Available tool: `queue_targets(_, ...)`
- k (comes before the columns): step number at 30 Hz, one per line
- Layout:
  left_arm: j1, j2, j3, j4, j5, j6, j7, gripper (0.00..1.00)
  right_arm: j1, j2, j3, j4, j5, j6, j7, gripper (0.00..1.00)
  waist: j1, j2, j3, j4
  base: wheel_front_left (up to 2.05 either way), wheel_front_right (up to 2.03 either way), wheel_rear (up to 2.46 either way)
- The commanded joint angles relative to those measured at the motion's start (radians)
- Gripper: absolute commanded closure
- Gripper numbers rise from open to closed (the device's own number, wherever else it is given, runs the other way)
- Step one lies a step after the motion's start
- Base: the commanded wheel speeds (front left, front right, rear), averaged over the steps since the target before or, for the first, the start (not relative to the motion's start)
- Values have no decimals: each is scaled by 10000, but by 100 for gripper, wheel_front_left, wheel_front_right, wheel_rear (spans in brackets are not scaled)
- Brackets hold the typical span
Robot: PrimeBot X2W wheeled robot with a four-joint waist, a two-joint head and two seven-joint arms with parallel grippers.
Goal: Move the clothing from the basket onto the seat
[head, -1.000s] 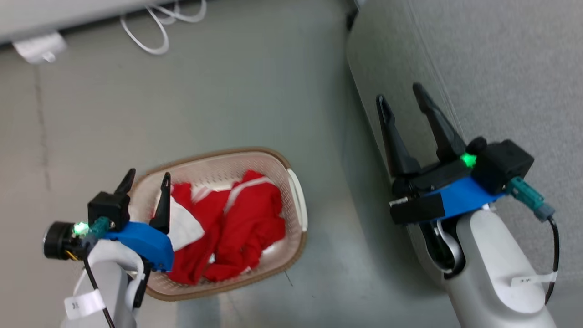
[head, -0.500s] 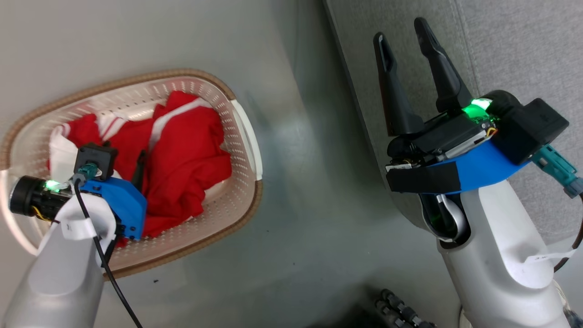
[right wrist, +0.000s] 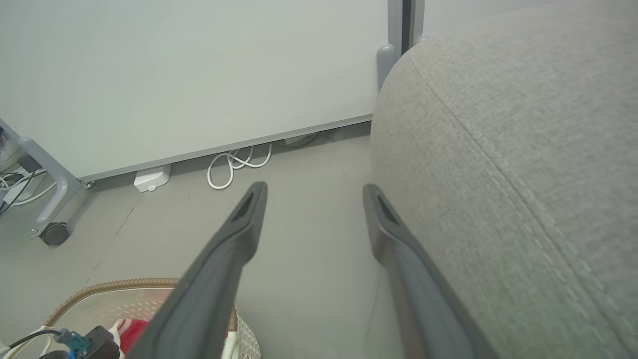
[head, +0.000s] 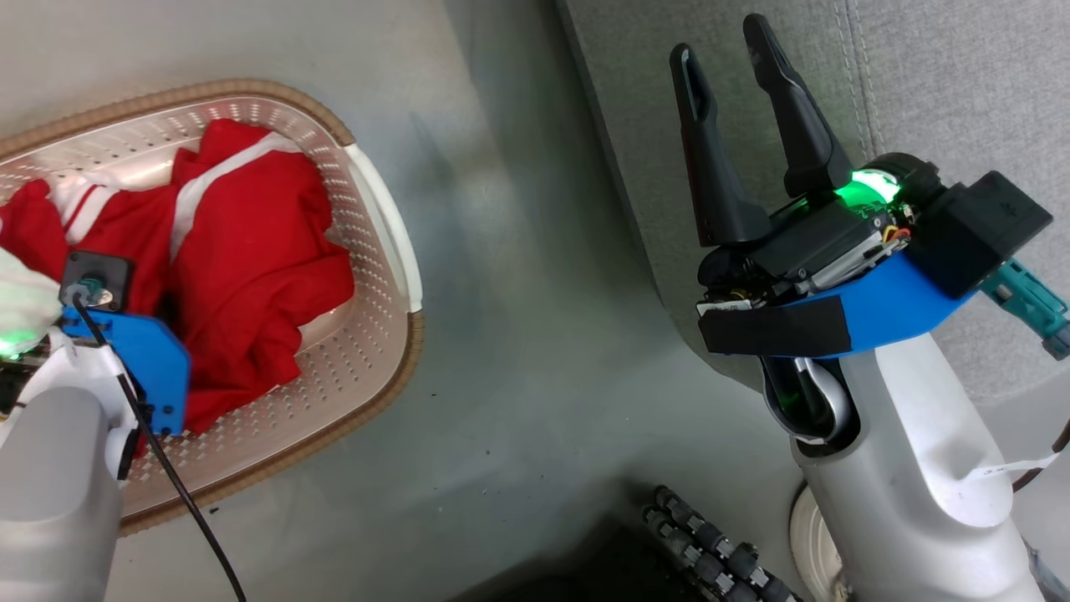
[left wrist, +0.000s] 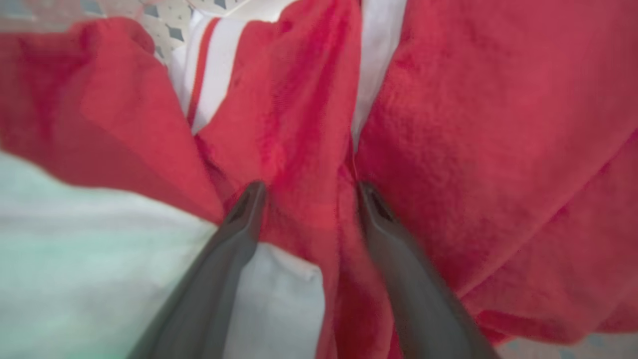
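Grey floor (right wrist: 309, 164) meets a pale wall (right wrist: 174, 65) (white cable (right wrist: 238, 162) coiled below).

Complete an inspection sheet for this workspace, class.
Surface: smooth grey floor.
Job's things: red, white-striped fabric garments bunched inside cream perforated plastic basket with brown rim; light-grey upholstered sofa cushion, no clothing seen on it.
Clutter: nothing seen.
End effectors: left end effector open, tips against garments; right end effector open, empty, beside cushion.
Cables: looped white cable by wall; black cable on left arm.
Surroundings: pale wall panel, grey castor wheel.
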Motion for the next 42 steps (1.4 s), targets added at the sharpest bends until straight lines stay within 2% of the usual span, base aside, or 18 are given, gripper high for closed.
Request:
queue_targets(1,-170,136,62,85,11,159,130,0,-124,-8,9,-53,80,4,-55,0,-2,0,54,-81,0,0,0)
queue_targets(6,-196,189,127,395,16,772,777,0,-69,-8,27,-117,192,4,-56,0,-2,0,139,-200,0,0,0)
queue_targets(7,-199,184,127,427,-9,818,904,13,-57,-8,29,-128,206,4,-56,0,-2,0,153,-213,0,0,0)
queue_targets(8,-205,184,105,430,-11,852,984,81,-46,-8,33,-133,221,4,-56,0,-2,0,165,-222,0,0,0)
queue_targets(9,-211,179,84,413,-20,857,1049,100,-37,-8,37,-139,240,4,-56,0,-2,0,175,-226,0,0,0)
queue_targets(27,-104,-53,-65,115,-421,683,924,100,-154,-8,4,41,122,4,-57,0,-2,0,-50,-14,0,0,0)
queue_targets(34,-238,-747,-259,427,-631,489,411,100,-4,-11,-89,317,-256,5,-57,0,-2,0,-1040,513,0,0,0)
queue_targets(42,-224,-1868,-547,1263,-968,71,-580,100,647,-17,-280,1016,-920,5,-57,0,-2,0,-3152,1463,0,0,0)
